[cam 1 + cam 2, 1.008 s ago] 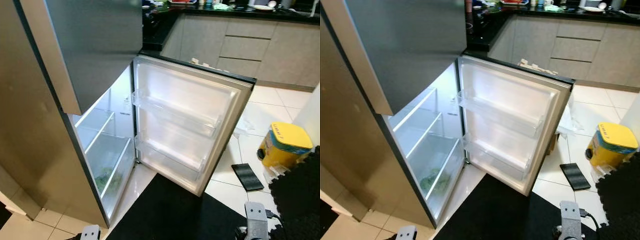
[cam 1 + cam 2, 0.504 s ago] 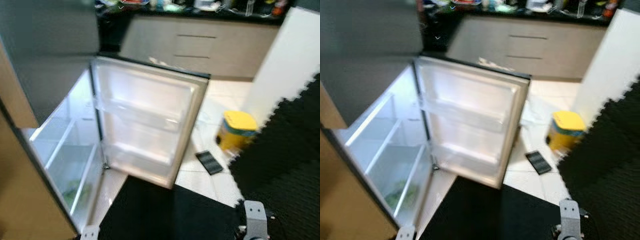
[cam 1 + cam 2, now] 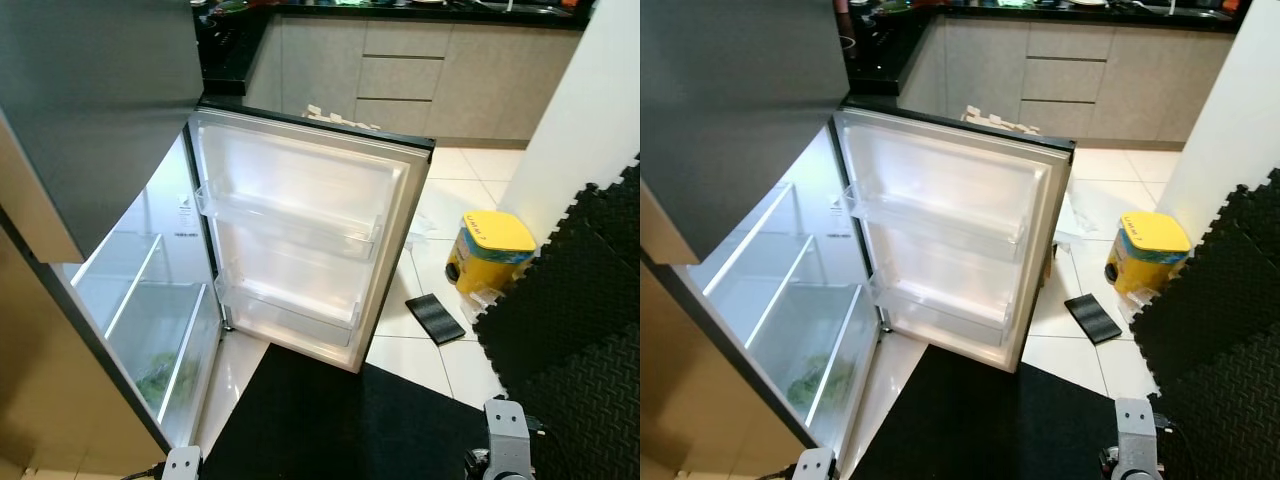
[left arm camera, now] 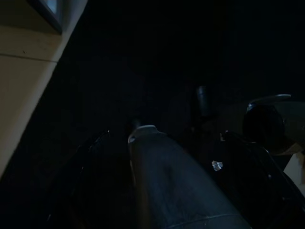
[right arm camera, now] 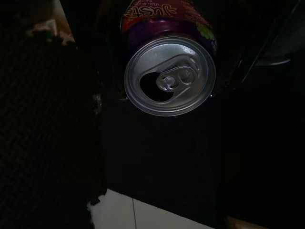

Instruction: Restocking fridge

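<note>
The fridge stands open, its lower door point(image 3: 305, 200) swung out toward me with two bare clear door shelves point(image 3: 290, 215). Inside, the glass shelves point(image 3: 128, 290) look bare and some greens lie in the bottom drawer point(image 3: 160, 372). In the right wrist view a purple drink can point(image 5: 169, 76) with a silver pull-tab top sits close before the camera, and my right gripper point(image 5: 170, 52) is shut on it, low at my side. My left arm point(image 3: 181, 463) hangs idle, its wrist view very dark.
A black mat point(image 3: 340, 420) lies before the fridge. To the right are a yellow-lidded bin point(image 3: 490, 248), a flat black object point(image 3: 435, 318) on the white tiles, black foam mats point(image 3: 575, 300) and a white wall point(image 3: 585, 110). Kitchen cabinets point(image 3: 420, 70) run along the back.
The whole picture has shifted as the camera turned right and steadied. The fridge, bin and mats keep their places, and both arms stay low.
</note>
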Available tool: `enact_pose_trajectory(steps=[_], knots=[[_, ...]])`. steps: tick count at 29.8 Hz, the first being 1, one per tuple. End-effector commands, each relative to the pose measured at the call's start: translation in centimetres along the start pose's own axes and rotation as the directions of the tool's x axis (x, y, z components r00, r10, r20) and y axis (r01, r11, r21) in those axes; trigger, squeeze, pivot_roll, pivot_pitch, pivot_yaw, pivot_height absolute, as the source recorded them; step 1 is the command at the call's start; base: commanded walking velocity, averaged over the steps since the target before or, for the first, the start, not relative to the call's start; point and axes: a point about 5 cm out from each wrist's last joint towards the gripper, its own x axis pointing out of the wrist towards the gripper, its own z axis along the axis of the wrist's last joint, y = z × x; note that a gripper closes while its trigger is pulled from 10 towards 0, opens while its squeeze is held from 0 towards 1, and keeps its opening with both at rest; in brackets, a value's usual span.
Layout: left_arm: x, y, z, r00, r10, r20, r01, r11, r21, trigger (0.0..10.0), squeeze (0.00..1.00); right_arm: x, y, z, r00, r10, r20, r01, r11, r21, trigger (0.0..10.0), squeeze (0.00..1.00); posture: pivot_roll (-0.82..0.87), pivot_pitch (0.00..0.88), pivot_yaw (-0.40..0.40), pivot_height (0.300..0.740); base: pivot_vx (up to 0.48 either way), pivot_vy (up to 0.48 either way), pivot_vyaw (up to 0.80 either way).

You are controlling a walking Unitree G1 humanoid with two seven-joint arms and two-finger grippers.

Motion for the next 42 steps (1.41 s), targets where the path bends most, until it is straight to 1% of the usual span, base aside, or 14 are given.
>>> enact_pose_trajectory(steps=[1, 5, 8, 12, 17, 30, 39, 42], knots=[[-0.1, 0.4, -0.1, 1.000, 0.015, -0.007, -0.015, 1.000, 0.006, 10.0, 0.00, 0.0, -0.1, 0.3, 1.000, 0.002, 0.016, -0.002, 1.000, -0.006, 10.0, 0.00, -0.05, 0.000, -0.017, 0.740, 0.000, -0.247, 0.00], [-0.1, 0.4, 0.0, 1.000, 0.028, -0.002, -0.028, 1.000, 0.011, 10.0, 0.00, 0.1, -0.1, 0.5, 1.000, 0.003, 0.020, -0.003, 1.000, -0.011, 10.0, 0.00, -0.04, 0.000, -0.018, 0.740, 0.000, -0.062, 0.00], [-0.1, 0.4, 0.1, 0.999, 0.044, 0.014, -0.044, 0.999, -0.013, 10.0, 0.00, 0.2, -0.2, 1.1, 0.999, 0.007, 0.041, -0.007, 1.000, -0.016, 10.0, 0.00, -0.04, 0.000, -0.018, 0.740, 0.000, 0.000, 0.00], [-0.1, 0.4, 0.3, 0.999, 0.046, 0.023, -0.045, 0.999, -0.026, 10.0, 0.00, 0.2, -0.2, 1.4, 0.999, 0.009, 0.050, -0.009, 1.000, -0.013, 10.0, 0.00, -0.05, 0.000, -0.015, 0.740, 0.000, 0.000, 0.00], [0.0, 0.4, 0.3, 0.998, 0.051, 0.024, -0.051, 0.998, -0.025, 10.0, 0.00, 0.3, 0.0, 1.5, 0.999, 0.014, 0.052, -0.013, 1.000, -0.014, 10.0, 0.00, -0.05, 0.000, -0.015, 0.740, 0.000, 0.000, 0.00], [0.0, 0.2, 0.3, 0.999, 0.033, 0.014, -0.033, 0.999, -0.022, 10.0, 0.00, 0.1, 0.3, 0.6, 0.999, 0.025, 0.025, -0.025, 0.999, -0.021, 10.0, 0.00, -0.05, 0.000, -0.013, 0.740, 0.000, 0.000, 0.00], [0.0, 0.2, 0.2, 1.000, 0.030, 0.010, -0.030, 1.000, -0.008, 10.0, 0.00, -0.2, 0.5, -0.9, 0.999, 0.029, -0.023, -0.030, 0.999, -0.030, 10.0, 0.00, -0.05, 0.000, -0.015, 0.740, 0.000, 0.000, 0.00], [0.0, 0.1, 0.1, 1.000, 0.027, 0.008, -0.027, 1.000, -0.007, 10.0, 0.00, -0.2, 0.5, -0.9, 0.999, 0.028, -0.025, -0.029, 0.999, -0.029, 10.0, 0.00, -0.05, 0.000, -0.015, 0.740, 0.000, 0.000, 0.00]])
